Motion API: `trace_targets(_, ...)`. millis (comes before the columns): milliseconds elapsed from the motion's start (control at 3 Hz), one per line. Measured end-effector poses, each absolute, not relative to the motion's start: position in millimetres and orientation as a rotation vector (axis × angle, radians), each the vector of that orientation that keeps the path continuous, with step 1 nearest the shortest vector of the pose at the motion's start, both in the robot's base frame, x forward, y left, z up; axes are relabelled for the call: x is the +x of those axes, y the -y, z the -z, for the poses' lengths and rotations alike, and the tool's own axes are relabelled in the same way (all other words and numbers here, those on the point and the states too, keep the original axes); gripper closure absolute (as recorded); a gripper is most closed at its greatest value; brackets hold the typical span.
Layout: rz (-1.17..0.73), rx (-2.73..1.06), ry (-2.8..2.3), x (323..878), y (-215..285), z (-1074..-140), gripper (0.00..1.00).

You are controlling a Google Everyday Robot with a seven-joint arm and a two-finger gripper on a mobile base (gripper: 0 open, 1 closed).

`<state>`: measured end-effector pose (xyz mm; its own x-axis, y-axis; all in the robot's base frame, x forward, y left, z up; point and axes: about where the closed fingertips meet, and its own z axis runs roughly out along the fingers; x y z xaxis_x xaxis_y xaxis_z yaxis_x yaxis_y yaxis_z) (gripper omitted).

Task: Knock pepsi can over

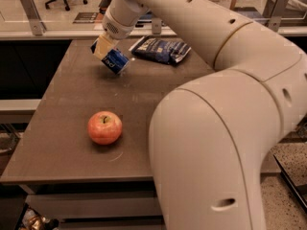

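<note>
The pepsi can (pixel 115 61), blue with white lettering, is tilted at the back left of the brown table (pixel 72 95), its silver end pointing down and to the right. My gripper (pixel 103 48) comes from the upper right and is shut on the can's upper end, holding it at a slant just over the tabletop. The big white arm (pixel 220 109) fills the right half of the view and hides that side of the table.
A red apple (pixel 104 127) sits on the near left part of the table. A dark blue crinkled snack bag (pixel 160 49) lies at the back, just right of the can. A counter with metal posts runs behind the table.
</note>
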<state>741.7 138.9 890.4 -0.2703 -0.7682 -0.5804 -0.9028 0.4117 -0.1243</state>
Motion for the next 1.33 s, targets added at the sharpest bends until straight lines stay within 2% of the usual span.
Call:
trace_targets(1000, -0.47, -1.552, -2.041, 751, -198, -846, 1.0)
trace_targets(1333, -0.489, -1.553, -2.03, 752, -203, -842, 0.91)
